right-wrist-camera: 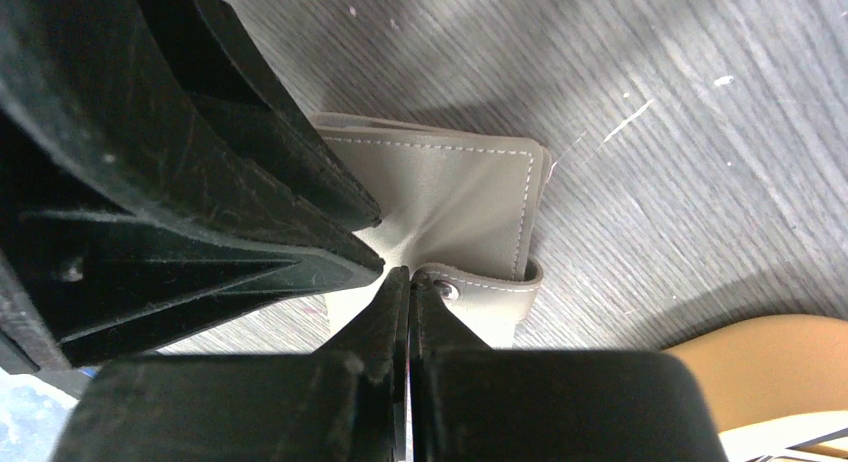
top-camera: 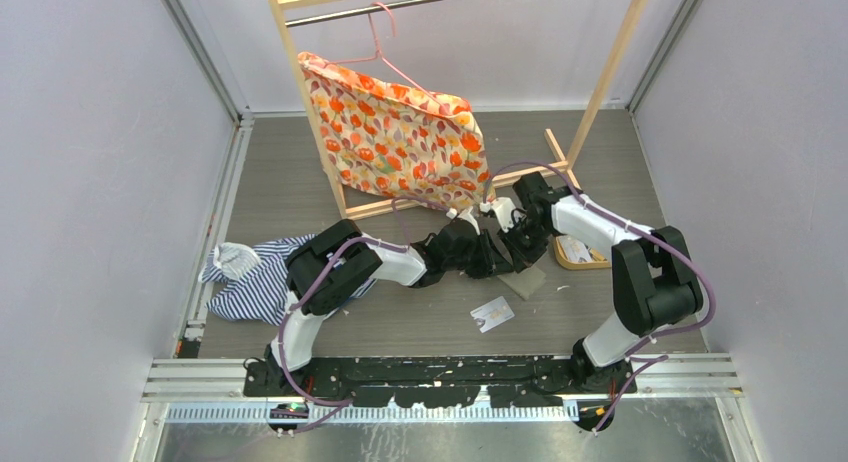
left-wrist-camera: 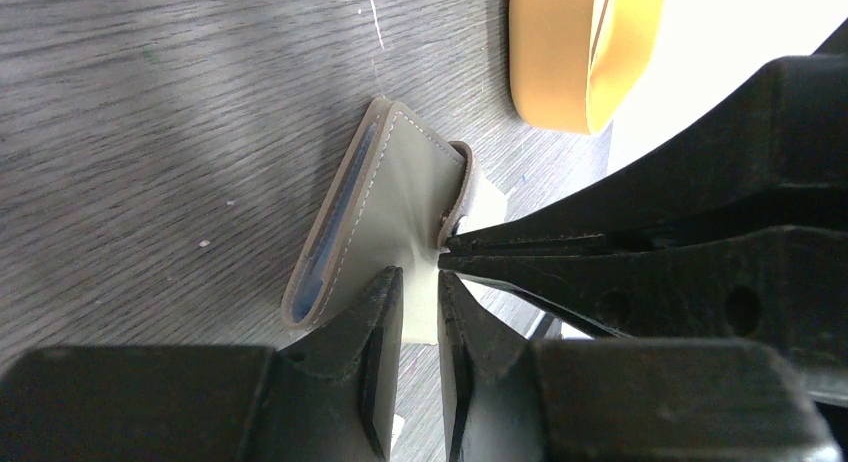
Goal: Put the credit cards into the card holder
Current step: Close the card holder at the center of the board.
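Note:
The taupe card holder (top-camera: 526, 282) (left-wrist-camera: 400, 192) (right-wrist-camera: 450, 197) lies on the table, folded, with bluish sleeves showing at its edge. My left gripper (top-camera: 494, 252) (left-wrist-camera: 420, 277) (right-wrist-camera: 380, 244) is closed to a narrow gap on its cover, which puckers between the tips. My right gripper (top-camera: 513, 244) (left-wrist-camera: 447, 247) (right-wrist-camera: 410, 274) is shut, with its tips at the end of the snap tab (right-wrist-camera: 490, 287). I cannot tell whether the tab is pinched. One pale credit card (top-camera: 492, 314) lies on the table nearer the arms' bases.
An oval tan wooden tray (top-camera: 578, 254) (left-wrist-camera: 550, 62) (right-wrist-camera: 760, 352) with pale items in it sits right of the card holder. A wooden clothes rack (top-camera: 300, 92) with floral fabric (top-camera: 400, 137) stands behind. A striped cloth (top-camera: 245, 282) lies at the left.

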